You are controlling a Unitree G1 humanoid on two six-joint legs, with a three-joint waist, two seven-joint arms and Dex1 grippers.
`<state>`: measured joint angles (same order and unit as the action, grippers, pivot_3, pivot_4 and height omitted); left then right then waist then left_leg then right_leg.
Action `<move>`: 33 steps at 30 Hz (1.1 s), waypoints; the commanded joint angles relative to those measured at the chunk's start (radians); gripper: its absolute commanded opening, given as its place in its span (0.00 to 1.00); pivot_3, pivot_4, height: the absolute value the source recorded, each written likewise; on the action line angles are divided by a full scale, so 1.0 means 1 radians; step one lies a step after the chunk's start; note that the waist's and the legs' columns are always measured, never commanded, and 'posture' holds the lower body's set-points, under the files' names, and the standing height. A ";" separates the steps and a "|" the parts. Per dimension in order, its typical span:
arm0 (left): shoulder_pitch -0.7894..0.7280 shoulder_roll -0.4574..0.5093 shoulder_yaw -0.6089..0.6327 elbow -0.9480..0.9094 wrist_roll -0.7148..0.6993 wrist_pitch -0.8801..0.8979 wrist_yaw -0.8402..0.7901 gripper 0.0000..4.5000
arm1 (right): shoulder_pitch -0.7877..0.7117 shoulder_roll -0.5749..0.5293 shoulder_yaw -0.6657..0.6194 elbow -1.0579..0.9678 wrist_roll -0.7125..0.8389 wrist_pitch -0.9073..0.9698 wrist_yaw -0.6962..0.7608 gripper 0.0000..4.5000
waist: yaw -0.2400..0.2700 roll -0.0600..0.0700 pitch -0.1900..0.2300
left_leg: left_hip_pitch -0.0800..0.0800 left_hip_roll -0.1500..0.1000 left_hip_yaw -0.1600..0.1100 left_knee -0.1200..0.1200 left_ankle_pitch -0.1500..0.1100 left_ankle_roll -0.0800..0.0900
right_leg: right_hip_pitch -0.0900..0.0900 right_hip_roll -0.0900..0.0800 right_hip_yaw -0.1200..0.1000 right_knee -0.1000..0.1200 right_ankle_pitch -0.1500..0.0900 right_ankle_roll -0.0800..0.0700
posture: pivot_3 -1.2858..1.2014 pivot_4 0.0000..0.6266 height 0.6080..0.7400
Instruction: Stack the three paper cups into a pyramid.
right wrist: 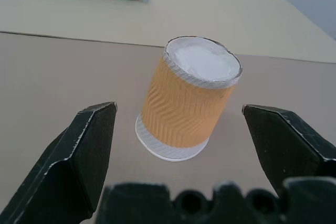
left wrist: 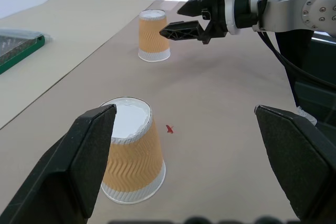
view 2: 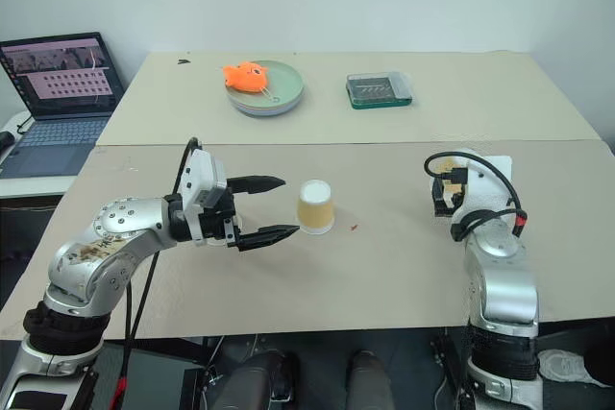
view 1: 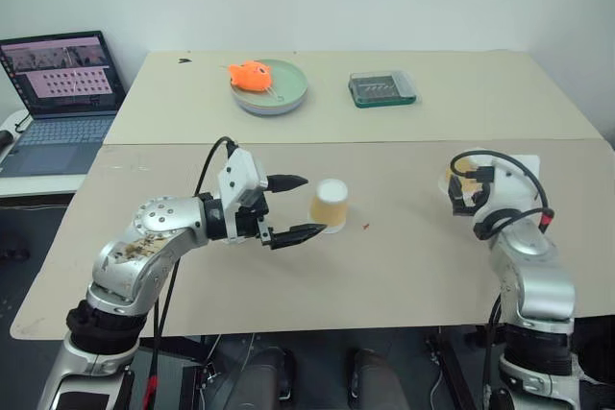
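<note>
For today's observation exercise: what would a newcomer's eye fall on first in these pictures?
Two upside-down paper cups stand apart on the near table, each faced by an open gripper: the middle cup by the left gripper, the right-hand cup by the right gripper. On the far table an orange toy lies on a green plate.

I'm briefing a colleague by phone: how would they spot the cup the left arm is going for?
On the near table, look at its middle, in front of the green plate on the far table. The paper cup stands there upside down, right at the open left gripper. The other cup stands at the right gripper.
</note>
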<state>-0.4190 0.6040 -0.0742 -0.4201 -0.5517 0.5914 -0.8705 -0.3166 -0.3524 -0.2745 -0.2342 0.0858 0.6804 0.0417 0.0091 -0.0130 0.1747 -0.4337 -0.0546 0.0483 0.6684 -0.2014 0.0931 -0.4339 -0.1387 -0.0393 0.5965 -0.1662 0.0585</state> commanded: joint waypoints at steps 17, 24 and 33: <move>0.011 0.015 0.027 -0.069 -0.011 0.000 0.032 1.00 | -0.146 0.024 -0.078 0.232 0.050 -0.169 -0.039 0.99 | -0.007 0.000 0.000 | 0.000 0.000 0.000 0.000 0.000 0.000 | 0.000 0.001 0.000 0.000 0.000 0.000 | 0.52 0.24 1.00; 0.021 0.019 0.032 -0.078 -0.009 0.002 0.043 1.00 | -0.249 -0.012 -0.078 0.428 0.051 -0.264 -0.025 0.99 | -0.016 0.000 0.000 | 0.000 0.000 0.000 0.000 0.001 0.001 | 0.001 0.001 0.000 0.000 0.000 -0.001 | 0.52 0.24 1.00; 0.028 0.026 0.039 -0.085 -0.011 0.003 0.052 1.00 | -0.317 -0.029 -0.080 0.606 0.072 -0.364 -0.005 0.99 | -0.021 0.000 0.000 | 0.001 0.000 0.000 0.000 0.001 0.001 | 0.001 0.001 0.000 0.000 0.000 -0.001 | 0.52 0.24 1.00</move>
<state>-0.3885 0.6226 -0.0601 -0.4658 -0.5517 0.5937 -0.8239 -0.5972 -0.3596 -0.3366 0.3760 0.1439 0.3625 0.0366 -0.0121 -0.0128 0.1748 -0.4330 -0.0546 0.0482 0.6683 -0.2004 0.0943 -0.4325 -0.1377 -0.0390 0.5966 -0.1658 0.0579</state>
